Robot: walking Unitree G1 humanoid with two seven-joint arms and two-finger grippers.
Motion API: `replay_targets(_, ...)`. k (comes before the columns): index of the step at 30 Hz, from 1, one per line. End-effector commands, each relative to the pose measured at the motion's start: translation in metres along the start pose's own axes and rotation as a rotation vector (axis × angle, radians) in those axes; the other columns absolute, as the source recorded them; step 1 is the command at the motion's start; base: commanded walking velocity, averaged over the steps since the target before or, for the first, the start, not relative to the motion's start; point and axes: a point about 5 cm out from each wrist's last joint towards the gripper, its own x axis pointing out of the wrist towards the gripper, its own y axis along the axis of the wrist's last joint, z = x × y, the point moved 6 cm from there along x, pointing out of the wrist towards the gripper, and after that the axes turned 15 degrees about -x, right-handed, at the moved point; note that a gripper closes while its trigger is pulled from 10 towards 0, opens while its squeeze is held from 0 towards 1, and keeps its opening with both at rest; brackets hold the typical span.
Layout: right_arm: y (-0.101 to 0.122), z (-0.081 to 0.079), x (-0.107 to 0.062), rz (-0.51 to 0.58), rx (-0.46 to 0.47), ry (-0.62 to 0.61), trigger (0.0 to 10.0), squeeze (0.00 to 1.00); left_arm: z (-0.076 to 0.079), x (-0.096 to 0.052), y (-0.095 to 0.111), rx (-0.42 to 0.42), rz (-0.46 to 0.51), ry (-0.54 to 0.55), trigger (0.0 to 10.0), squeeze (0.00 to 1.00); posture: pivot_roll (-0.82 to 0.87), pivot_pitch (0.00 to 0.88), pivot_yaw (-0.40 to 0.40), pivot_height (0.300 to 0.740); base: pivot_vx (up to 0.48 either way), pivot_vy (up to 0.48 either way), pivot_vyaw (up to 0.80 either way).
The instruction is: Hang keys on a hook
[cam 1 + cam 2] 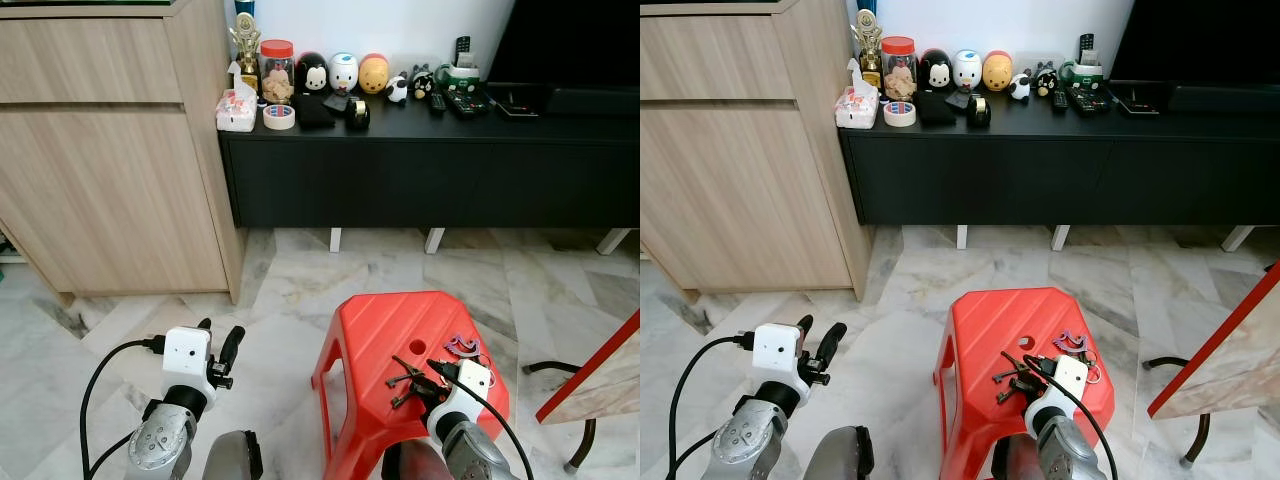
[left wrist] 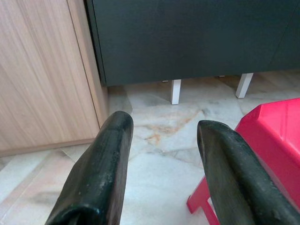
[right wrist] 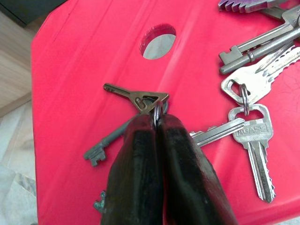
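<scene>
We see the right gripper point(image 3: 157, 123) pinched shut on the ring of a bunch of keys point(image 3: 140, 101) lying on the red stool point(image 1: 380, 330), just beside its round hole point(image 3: 158, 41). A second bunch point(image 3: 253, 84) lies near on the same seat. The left gripper point(image 2: 161, 140) hangs wide apart over the marble floor point(image 1: 290, 290), beside the stool. On the black cabinet point(image 1: 420, 160) stands a red-lidded jar point(image 1: 276, 70); we think it holds small biscuits or sweets, though the view is too small to be sure.
</scene>
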Motion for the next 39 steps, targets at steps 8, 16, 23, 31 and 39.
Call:
replay_targets(8, 0.006, 0.004, 0.000, 0.022, -0.050, -0.018, 0.0, 0.00, 0.002, -0.002, -0.005, 0.008, -0.022, 0.001, 10.0, 0.00, 0.09, 0.000, -0.073, 0.586, 0.000, 0.000, 0.00)
replay_targets(16, 0.041, 0.001, -0.001, 0.174, -0.109, -0.040, 0.0, 0.00, -0.005, -0.004, -0.013, 0.014, -0.040, 0.028, 10.0, 0.00, 0.09, 0.000, -0.077, 0.586, 0.000, 0.000, 0.00)
replay_targets(23, 0.080, -0.017, -0.007, 0.331, -0.283, -0.007, 0.0, 0.00, -0.012, -0.005, -0.021, 0.009, -0.057, 0.058, 10.0, 0.00, 0.08, 0.000, -0.080, 0.586, 0.000, 0.000, 0.00)
replay_targets(31, 0.111, -0.024, -0.022, 0.472, -0.457, -0.030, 10.0, 0.00, -0.042, -0.014, -0.058, -0.051, -0.168, 0.171, 10.0, 0.00, 0.05, 0.000, -0.070, 0.586, 0.000, 0.000, 0.00)
replay_targets(39, 0.125, -0.018, -0.026, 0.513, -0.431, -0.104, 10.0, 0.00, -0.046, -0.027, -0.116, -0.072, -0.380, 0.211, 10.0, 0.00, 0.05, 0.000, -0.069, 0.611, 0.000, 0.000, 0.00)
